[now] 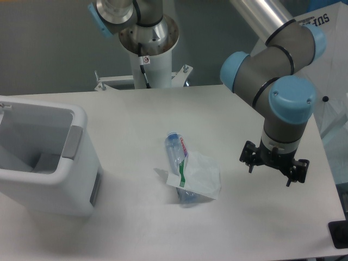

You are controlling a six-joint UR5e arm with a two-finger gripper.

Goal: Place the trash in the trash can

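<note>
A small clear bluish bottle (175,149) with a red-white label lies on the table near the middle. A crumpled translucent white wrapper (198,175) with a green stripe lies over the bottle's lower part. The white trash can (76,163) stands at the left, its mouth facing up. My gripper (274,168) hangs to the right of the trash, apart from it, above the table. Its fingers (249,162) are spread, and nothing is between them.
The arm's base column (148,51) rises at the back edge of the table. The table's right edge (331,179) runs close to the gripper. A dark object (340,234) sits at the lower right corner.
</note>
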